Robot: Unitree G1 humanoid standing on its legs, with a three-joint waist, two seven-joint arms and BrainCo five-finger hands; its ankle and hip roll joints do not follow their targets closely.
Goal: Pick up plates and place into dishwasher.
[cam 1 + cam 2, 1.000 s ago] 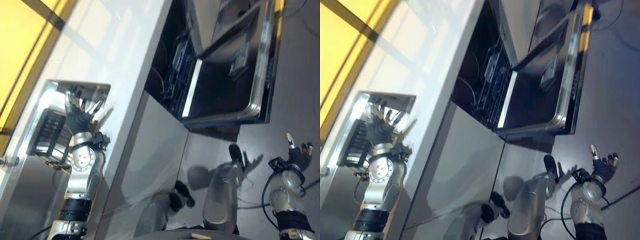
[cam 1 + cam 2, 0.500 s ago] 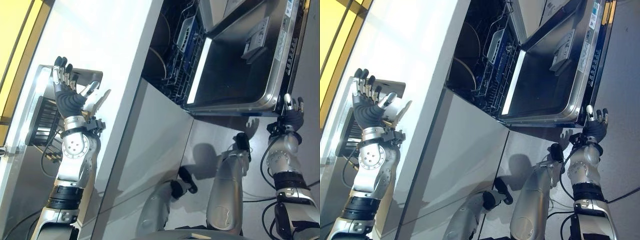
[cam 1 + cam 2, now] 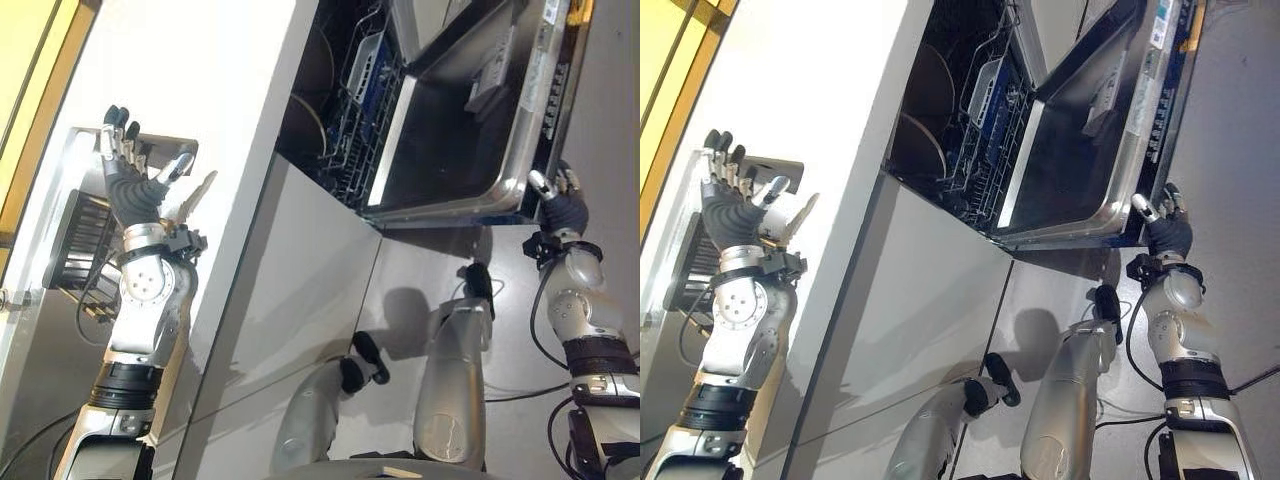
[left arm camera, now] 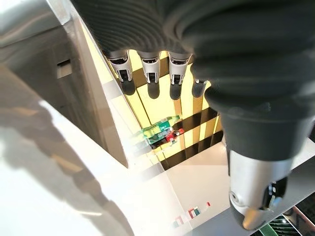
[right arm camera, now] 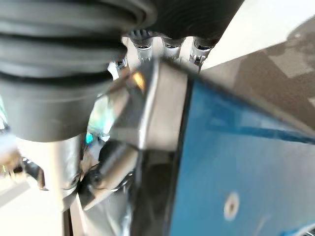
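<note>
The dishwasher (image 3: 1040,130) door (image 3: 470,150) was down, w/ two plates (image 3: 925,120) standing in its rack (image 3: 985,150). The right hand (image 3: 562,205) was at the door's edge; its fingers were open. The left hand (image 3: 135,185) was up over the counter (image 3: 200,90) by the sink (image 3: 90,240), fingers straight, holding nothing.

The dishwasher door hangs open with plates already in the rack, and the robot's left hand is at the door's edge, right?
Not the left: the right hand is at the edge of the open dishwasher door, as the right eye view shows. Plates do sit in the rack.
</note>
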